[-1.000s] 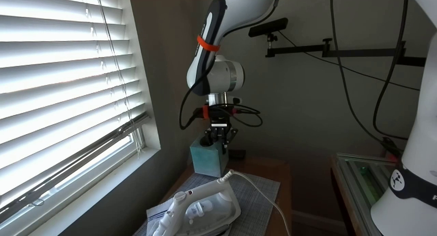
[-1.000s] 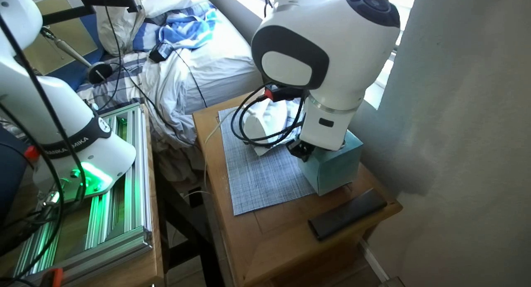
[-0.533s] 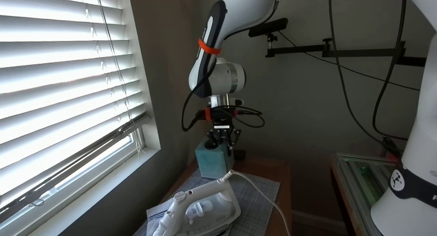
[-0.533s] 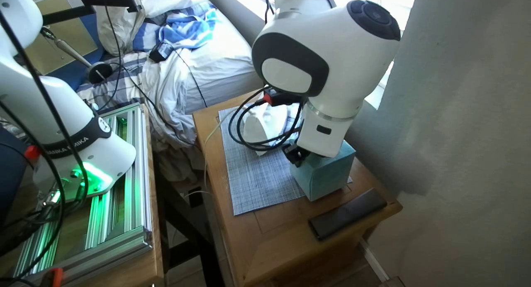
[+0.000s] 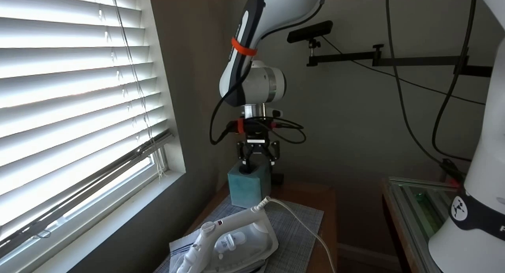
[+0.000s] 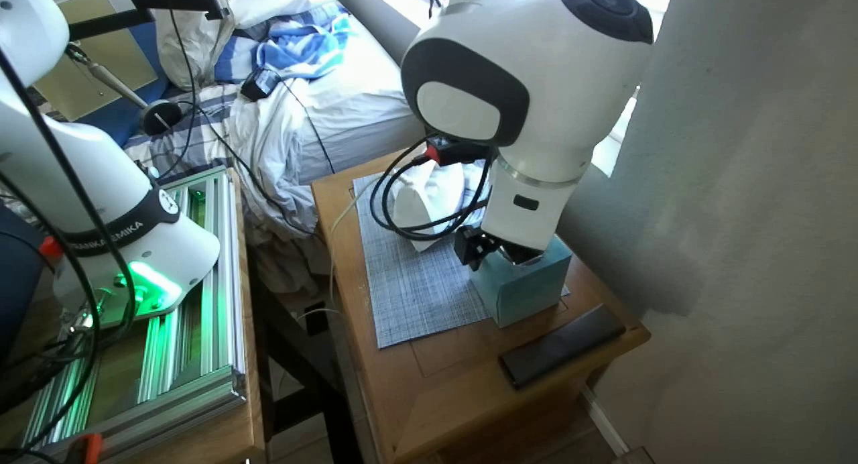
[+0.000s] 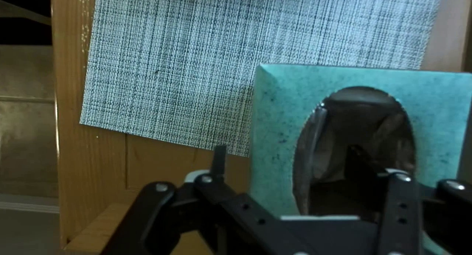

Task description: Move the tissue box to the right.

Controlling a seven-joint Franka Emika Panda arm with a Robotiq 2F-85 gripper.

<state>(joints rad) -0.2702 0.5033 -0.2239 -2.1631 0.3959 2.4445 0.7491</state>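
The teal tissue box [image 5: 244,191] stands upright on the wooden table, partly over the woven mat's edge; it shows in both exterior views. Its top, seen in the wrist view, has an oval opening with clear film and a dark inside around the box's teal rim [image 7: 274,137]. My gripper [image 7: 287,152] is open astride the box's side wall. One finger [image 7: 220,157] hangs outside the box with a gap to the wall, while the opposite one reaches into the oval opening. Neither fingertip appears pressed on the wall. How deep the inner finger sits is hidden.
A white iron [image 5: 232,245] with a cord lies on the grey mat [image 6: 422,296]. A long dark object [image 6: 562,345] rests near the table's edge beside the box. The room wall [image 6: 724,182] rises close behind the box.
The tissue box has shifted right in an exterior view, toward the long dark object. My gripper's fingers have since spread apart off its wall, and the arm has risen slightly.
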